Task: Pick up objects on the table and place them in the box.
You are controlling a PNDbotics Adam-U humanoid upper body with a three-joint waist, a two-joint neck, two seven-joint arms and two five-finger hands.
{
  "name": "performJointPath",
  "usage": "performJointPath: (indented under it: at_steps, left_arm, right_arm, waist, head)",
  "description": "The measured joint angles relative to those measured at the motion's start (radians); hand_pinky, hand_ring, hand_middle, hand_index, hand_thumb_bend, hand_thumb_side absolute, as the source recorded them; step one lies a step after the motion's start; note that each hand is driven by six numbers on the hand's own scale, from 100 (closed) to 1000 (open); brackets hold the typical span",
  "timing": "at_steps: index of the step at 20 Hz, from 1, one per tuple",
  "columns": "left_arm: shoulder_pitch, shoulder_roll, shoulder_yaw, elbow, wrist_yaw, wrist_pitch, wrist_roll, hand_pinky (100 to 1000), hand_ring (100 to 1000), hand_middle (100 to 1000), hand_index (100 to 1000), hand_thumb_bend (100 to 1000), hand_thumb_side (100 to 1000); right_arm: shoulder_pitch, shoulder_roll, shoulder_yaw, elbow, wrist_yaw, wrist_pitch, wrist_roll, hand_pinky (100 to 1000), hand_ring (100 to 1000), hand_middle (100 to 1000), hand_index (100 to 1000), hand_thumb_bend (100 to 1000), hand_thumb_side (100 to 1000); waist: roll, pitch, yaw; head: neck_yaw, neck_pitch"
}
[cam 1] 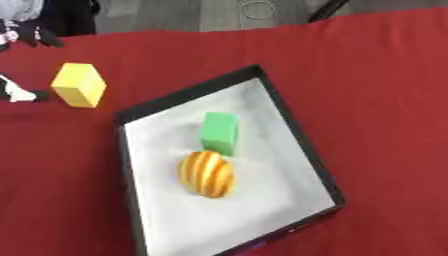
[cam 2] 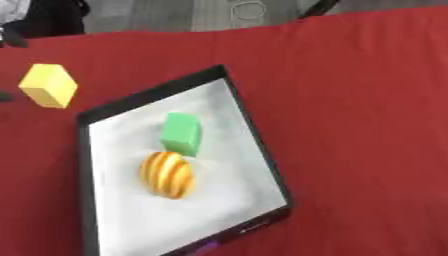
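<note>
A black-rimmed box (cam 1: 302,145) with a white floor lies askew on the red counter (cam 1: 376,75). Inside it a green block (cam 1: 220,132) stands just behind an orange striped oval (cam 1: 207,174), the two touching or nearly so. A yellow block (cam 1: 79,84) sits on the counter outside the box, near its far left corner. At the left edge of the left eye view, just beside the yellow block, a small white and black part (cam 1: 17,93) pokes in; I cannot tell whether it belongs to a hand, so the state of the fingers cannot be told.
</note>
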Motion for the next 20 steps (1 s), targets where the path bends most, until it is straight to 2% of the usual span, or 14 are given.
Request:
performJointPath:
  at_steps: [12, 20]
  left_arm:
    - [-0.022, -0.02, -0.001, 0.028, 0.028, 0.005, -0.038, 852, 875, 835, 880, 467, 201]
    - [-0.027, -0.021, 0.0, 0.036, 0.027, 0.04, -0.087, 862, 883, 845, 892, 510, 176]
  right_arm:
    - [-0.011, 0.006, 0.011, 0.0, 0.01, 0.002, 0.006, 970, 1000, 722, 798, 100, 479]
    - [-0.018, 0.01, 0.014, 0.0, 0.02, 0.004, 0.006, 970, 1000, 722, 797, 100, 477]
  waist:
    - [0.002, 0.022, -0.008]
    - [0.002, 0.037, -0.015]
  head:
    - [-0.014, 0.002]
    - [-0.007, 0.0]
